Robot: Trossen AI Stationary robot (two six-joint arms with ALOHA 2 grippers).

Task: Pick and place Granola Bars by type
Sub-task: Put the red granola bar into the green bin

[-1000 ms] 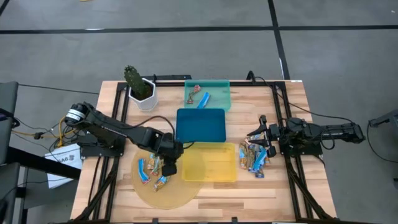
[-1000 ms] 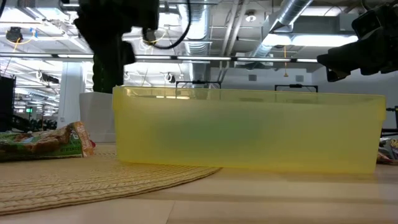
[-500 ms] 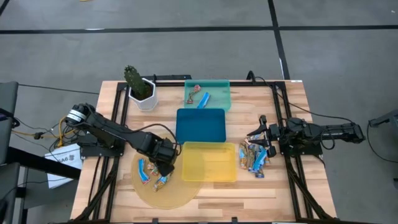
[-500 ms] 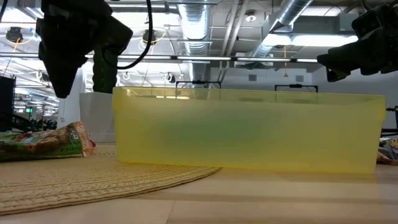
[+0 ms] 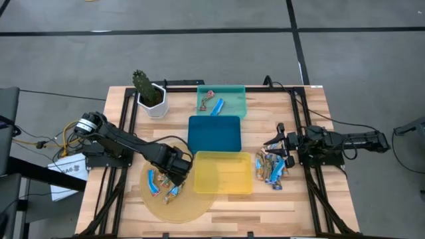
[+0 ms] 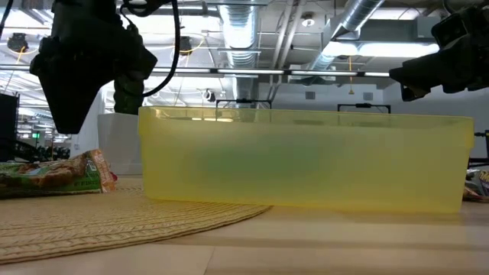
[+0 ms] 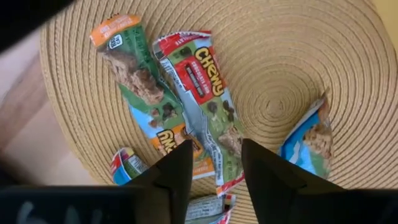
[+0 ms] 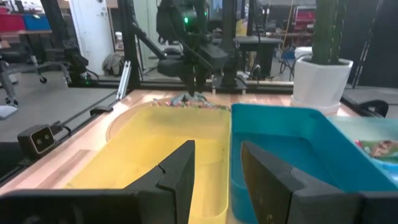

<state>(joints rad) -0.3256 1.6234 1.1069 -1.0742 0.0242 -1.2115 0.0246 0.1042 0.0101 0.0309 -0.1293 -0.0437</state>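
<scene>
While L gripper [image 7: 214, 163] hangs w/ jaws spread, empty, over granola bars [image 7: 199, 93] on woven mat [image 7: 292, 74], red bar lies between them: light, crinkly, slippery, so pinch across its mid; R gripper [image 8: 214, 163] waits, jaws apart.

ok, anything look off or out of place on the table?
Nothing damaged or spilled. Only oddity: the teal tray holds two bars, one face up and one back up. The yellow tray and blue tray look empty.

light: bright, even overhead | glare: ceiling lights, low view | blur: yellow tray [image 6: 306, 160] close up
</scene>
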